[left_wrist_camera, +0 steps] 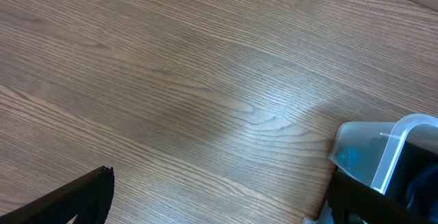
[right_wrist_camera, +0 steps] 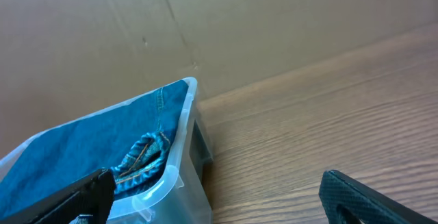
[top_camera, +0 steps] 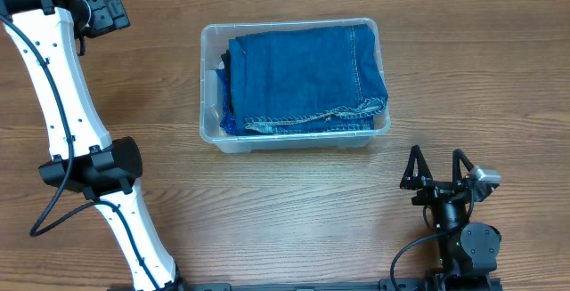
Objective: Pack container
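Clear container at mid-worktop, upright, long axis lying side to side across the robot's front. Packed with folded blue jeans covering nearly the whole floor, top fold about level with the rim, a stitched hem bunched along the container's near wall. By the look of it, packing done or close to done; no lid in view.

Off the container's near right corner, close but not touching: right gripper, fingers spread, nothing between them, aimed forward past the right short wall. Off the container's far left corner, farther away: left gripper, likewise released and empty, its two dark fingers framing bare wood with one container corner at the side. Right arm judged the nearer for any last press on the denim: a short reach forward and inward over the near rim.

Bare worktop on every side of the container, widest on its near side and to its left; far worktop edge not far behind it. Mind the thick rim on the way in; better down from above than skimming across.
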Controlling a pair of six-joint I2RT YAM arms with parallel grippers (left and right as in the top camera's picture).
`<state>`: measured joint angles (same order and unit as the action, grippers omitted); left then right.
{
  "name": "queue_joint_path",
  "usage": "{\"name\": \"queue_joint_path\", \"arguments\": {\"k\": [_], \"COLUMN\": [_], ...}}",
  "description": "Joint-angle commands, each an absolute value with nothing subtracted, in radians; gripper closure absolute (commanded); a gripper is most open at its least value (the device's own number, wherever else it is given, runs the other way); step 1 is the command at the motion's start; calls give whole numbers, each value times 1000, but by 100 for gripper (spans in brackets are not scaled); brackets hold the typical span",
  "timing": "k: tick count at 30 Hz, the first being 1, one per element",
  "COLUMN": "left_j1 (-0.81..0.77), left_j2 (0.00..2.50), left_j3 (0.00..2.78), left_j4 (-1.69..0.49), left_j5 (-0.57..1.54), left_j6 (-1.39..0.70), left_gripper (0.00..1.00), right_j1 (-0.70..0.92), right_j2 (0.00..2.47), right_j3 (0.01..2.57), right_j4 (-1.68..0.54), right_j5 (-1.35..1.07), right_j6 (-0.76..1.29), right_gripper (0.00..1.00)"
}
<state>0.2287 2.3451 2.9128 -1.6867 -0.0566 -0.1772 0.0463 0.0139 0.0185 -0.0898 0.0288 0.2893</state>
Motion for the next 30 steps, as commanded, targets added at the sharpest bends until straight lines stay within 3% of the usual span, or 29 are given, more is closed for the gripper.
{"name": "queue_joint_path", "arguments": {"k": [1,24,30], "left_j1": [222,221,155], "left_j2": [2328,2308,2110], "left_j3": [2928,2928,2835], "left_j4": [-1687,-1683,-1436], "left_j5": [-52,-6,128], "left_j6": [-180,-188,-178], "left_gripper": [0,0,0], "right_j1": [51,50,50], "right_j2": [3,3,3], "right_j3": [8,8,8], "right_j4": [-84,-84,-84], "right_j5": [17,13,13], "right_j6": [255,262,262], "right_gripper": [0,0,0]}}
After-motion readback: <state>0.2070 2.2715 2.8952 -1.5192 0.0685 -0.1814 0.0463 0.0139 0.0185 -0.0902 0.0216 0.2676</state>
